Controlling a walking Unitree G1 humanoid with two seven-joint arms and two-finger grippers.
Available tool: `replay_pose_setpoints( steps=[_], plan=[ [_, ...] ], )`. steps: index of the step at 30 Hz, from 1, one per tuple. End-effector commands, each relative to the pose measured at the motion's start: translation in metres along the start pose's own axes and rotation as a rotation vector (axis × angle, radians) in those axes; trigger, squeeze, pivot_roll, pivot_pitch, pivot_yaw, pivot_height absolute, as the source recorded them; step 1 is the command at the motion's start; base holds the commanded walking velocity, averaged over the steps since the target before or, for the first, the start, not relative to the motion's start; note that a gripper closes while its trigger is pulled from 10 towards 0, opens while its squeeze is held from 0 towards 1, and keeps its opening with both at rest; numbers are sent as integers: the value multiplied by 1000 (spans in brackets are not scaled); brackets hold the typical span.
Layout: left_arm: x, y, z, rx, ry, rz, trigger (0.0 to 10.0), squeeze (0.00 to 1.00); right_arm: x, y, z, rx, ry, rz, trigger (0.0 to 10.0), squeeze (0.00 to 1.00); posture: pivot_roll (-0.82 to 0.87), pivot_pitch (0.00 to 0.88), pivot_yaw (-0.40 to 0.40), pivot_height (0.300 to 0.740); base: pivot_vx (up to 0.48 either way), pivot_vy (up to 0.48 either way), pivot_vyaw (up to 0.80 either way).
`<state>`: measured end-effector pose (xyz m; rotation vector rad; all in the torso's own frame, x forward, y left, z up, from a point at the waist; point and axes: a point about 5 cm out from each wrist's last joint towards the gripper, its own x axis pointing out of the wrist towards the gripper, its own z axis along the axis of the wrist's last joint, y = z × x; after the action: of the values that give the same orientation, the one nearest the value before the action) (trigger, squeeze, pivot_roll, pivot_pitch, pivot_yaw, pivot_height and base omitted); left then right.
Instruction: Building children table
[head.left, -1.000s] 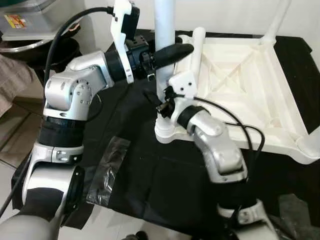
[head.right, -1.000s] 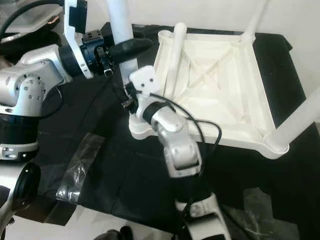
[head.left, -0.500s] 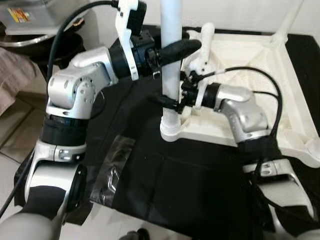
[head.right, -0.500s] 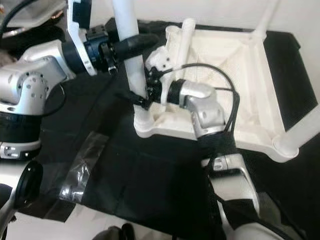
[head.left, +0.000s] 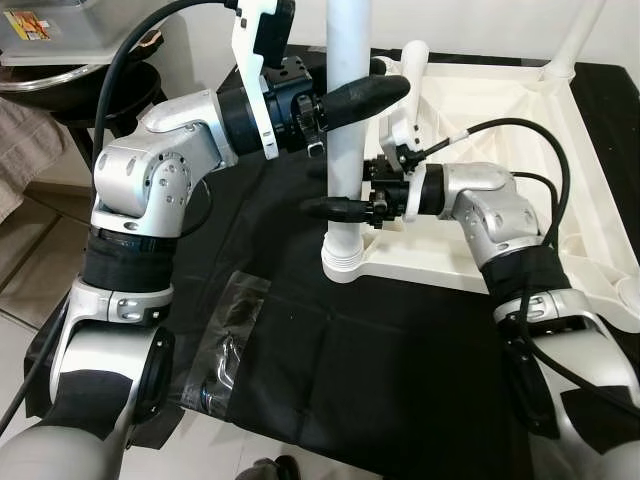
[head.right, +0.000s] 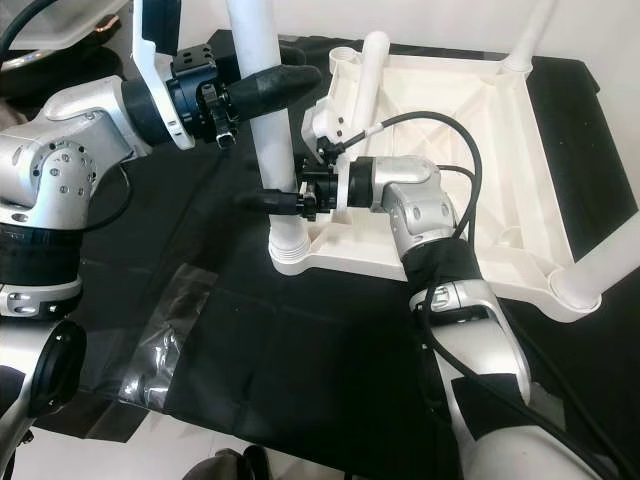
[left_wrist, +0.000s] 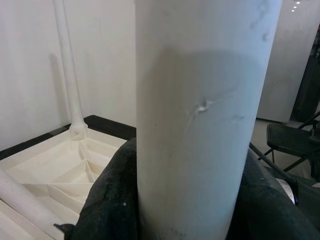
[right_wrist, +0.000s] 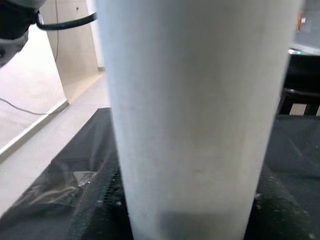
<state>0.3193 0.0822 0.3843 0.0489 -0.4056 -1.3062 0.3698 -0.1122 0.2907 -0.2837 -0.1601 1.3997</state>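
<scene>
The white children's table (head.left: 490, 120) lies upside down on a black cloth. One white table leg (head.left: 346, 150) stands upright in the near left corner socket (head.left: 343, 262). My left gripper (head.left: 350, 93) is shut on this leg high up, with one black finger (head.left: 368, 93) across its front. My right gripper (head.left: 342, 206) is shut on the same leg lower down, just above the socket. In the left wrist view the leg (left_wrist: 200, 115) sits between the black fingers (left_wrist: 107, 200). In the right wrist view the leg (right_wrist: 195, 115) is equally close.
A loose white leg (head.right: 365, 85) rests across the table's underside. Other legs stand at the far right corner (head.right: 525, 35) and the near right corner (head.right: 605, 250). A clear plastic bag (head.left: 225, 335) lies on the cloth's left edge. A dark pan (head.left: 60, 95) sits far left.
My right arm has swung out to the right, and its gripper now reaches the leg level from that side. The left gripper has kept its hold. The camera has shifted slightly.
</scene>
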Motion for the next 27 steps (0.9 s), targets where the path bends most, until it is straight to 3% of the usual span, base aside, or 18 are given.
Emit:
replay_pose_setpoints(
  steps=[1, 5, 6, 13, 14, 15, 16, 18, 19, 20, 21, 24, 25, 27],
  plan=[
    [3, -5, -12, -44, 41, -46, 10000, 0, -2, -2, 2, -4, -15, 1, 0, 0, 60, 219, 62, 740, 0, 0, 0],
    [3, -4, -13, -48, 36, -34, 10000, 0, -4, -3, 2, -4, -15, 4, 0, 0, 56, 219, 64, 740, 0, 0, 0],
    [3, -4, -13, -53, 36, -44, 10000, 1000, -6, -3, 2, -5, -15, 7, 0, 0, 54, 218, 65, 740, 0, 0, 0],
    [5, -5, -13, -55, 32, -50, 10000, 1000, -12, -8, -2, -23, 23, -87, 0, 0, 41, 220, 60, 740, 0, 0, 0],
    [5, -4, -12, -53, 27, -38, 10000, 1000, -12, -8, -14, -3, 63, -249, 0, 0, 36, 227, 27, 740, 0, 0, 0],
    [5, -4, -12, -53, 27, -38, 10000, 1000, -12, -8, -14, -3, 63, -249, 0, 0, 36, 227, 27, 740, 0, 0, 0],
    [5, -4, -11, -50, 27, -26, 10000, 1000, -10, -6, -31, 18, 126, -467, 0, 0, 39, 229, 10, 740, 0, 0, 0],
    [5, -4, -11, -50, 27, -26, 10000, 1000, -10, -6, -31, 18, 126, -467, 0, 0, 39, 229, 10, 740, 0, 0, 0],
    [2, -3, -9, -61, 19, -17, 10000, 0, -3, 15, -60, 110, 195, -748, 0, 0, 43, 236, 12, 740, 0, 0, 0],
    [2, -3, -9, -61, 19, -17, 10000, 0, -3, 15, -60, 110, 195, -748, 0, 0, 43, 236, 12, 740, 0, 0, 0],
    [-1, -2, -10, -70, 21, -3, 10000, 0, 7, 44, -80, 169, 247, -893, 0, 0, 48, 249, 39, 740, 0, 0, 0],
    [-1, -2, -10, -70, 21, -3, 10000, 0, 7, 44, -80, 169, 247, -893, 0, 0, 48, 249, 39, 740, 0, 0, 0],
    [-3, -1, -12, -78, 25, 2, 10000, 0, 12, 60, -87, 207, 259, -977, 0, 0, 42, 229, 51, 740, 0, 0, 0],
    [-4, -3, -15, -84, 37, -13, 10000, 0, 17, 58, -87, 213, 241, -1018, 0, 0, 46, 209, 51, 740, 0, 0, 0]
  ],
)
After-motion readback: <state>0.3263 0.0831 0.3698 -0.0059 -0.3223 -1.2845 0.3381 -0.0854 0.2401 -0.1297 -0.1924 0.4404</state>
